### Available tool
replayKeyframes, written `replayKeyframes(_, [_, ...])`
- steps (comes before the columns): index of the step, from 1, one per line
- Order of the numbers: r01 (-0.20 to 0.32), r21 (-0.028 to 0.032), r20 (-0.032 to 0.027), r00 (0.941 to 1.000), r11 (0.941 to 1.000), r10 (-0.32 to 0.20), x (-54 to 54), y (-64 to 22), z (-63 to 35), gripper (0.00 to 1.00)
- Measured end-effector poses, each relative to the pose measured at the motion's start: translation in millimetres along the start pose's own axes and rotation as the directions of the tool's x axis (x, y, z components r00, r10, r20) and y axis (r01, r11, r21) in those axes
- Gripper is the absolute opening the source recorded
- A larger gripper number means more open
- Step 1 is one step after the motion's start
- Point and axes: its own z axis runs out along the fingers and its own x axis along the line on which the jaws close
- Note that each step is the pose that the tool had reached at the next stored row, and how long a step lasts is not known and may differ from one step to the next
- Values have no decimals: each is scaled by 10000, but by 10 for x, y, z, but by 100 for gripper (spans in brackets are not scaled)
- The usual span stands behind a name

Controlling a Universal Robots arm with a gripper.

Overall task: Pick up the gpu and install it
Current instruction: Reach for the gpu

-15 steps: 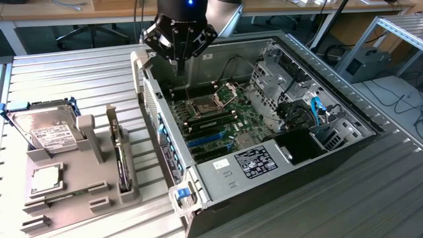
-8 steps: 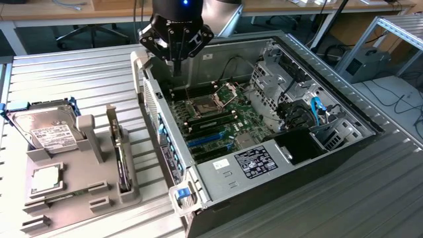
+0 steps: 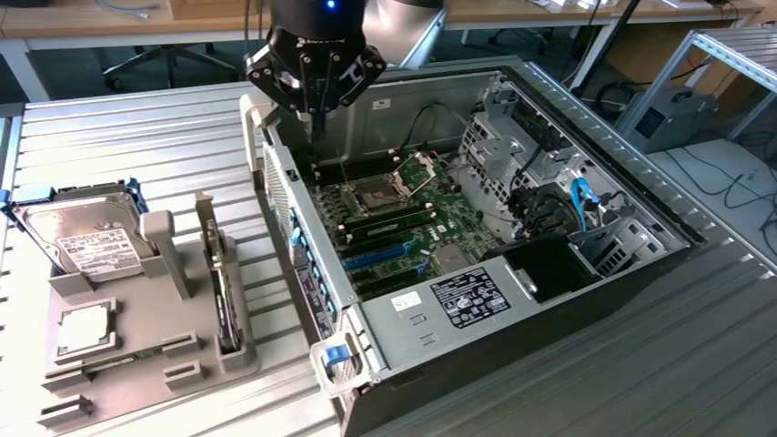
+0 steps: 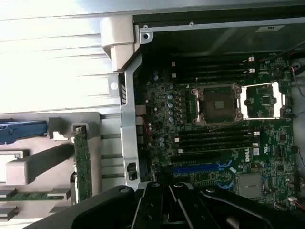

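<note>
A ribbed metal tabletop (image 3: 134,127) fronts wooden desks (image 3: 73,20) and an office chair (image 3: 164,59).

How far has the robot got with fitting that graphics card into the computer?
Nothing looks done yet. The gpu stands on edge in the grey holder beside the open computer case. The jaws are shut, empty, hanging over the case. Picking up and installing are both left to do; the blue slots sit bare.
</note>
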Motion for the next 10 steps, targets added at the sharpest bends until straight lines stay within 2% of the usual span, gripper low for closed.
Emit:
replayKeyframes(7, [0, -1, 1, 10000, 10000, 0, 56, -4, -1, 11])
replayKeyframes(10, [0, 0, 0, 10000, 10000, 0, 126, -9, -3, 11])
